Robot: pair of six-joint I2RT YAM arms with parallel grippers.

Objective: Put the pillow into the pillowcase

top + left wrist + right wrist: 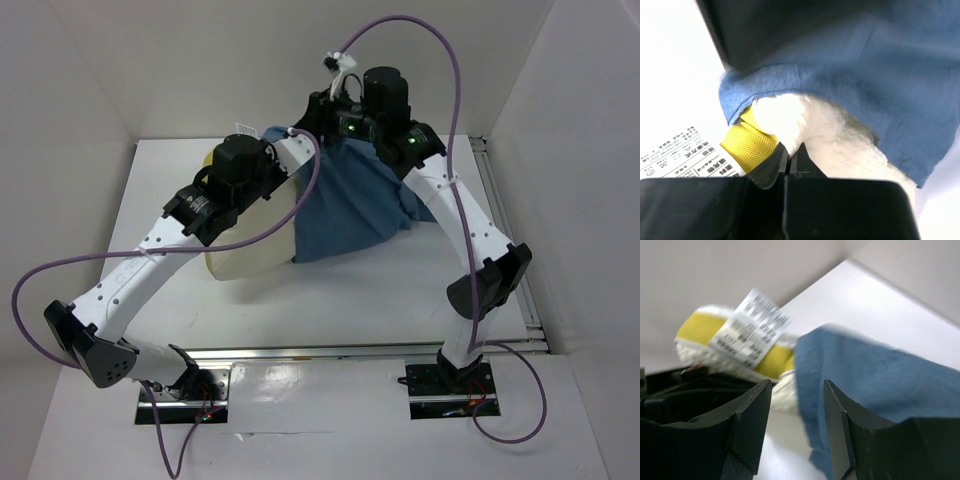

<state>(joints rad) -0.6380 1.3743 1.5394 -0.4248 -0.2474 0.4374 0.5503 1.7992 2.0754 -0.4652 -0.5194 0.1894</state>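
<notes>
The left gripper [789, 161] is pinching shut on the pillow [815, 127] beside its yellow band [747, 144], right at the mouth of the pillowcase [865, 75], whose hem is draping over that corner while most of the pillow is lying outside it. The right gripper [797, 400] is hanging with jaws apart at the pillowcase's edge, clamping nothing. Both are looking light and floppy, so gripping the banded corner and the hem seems best; I am counting one pillow, one pillowcase, one label [750, 327].

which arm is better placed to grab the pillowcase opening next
Probably right: the right gripper is open at the pillowcase hem, while the left gripper is shut on the pillow by its yellow band.
</notes>
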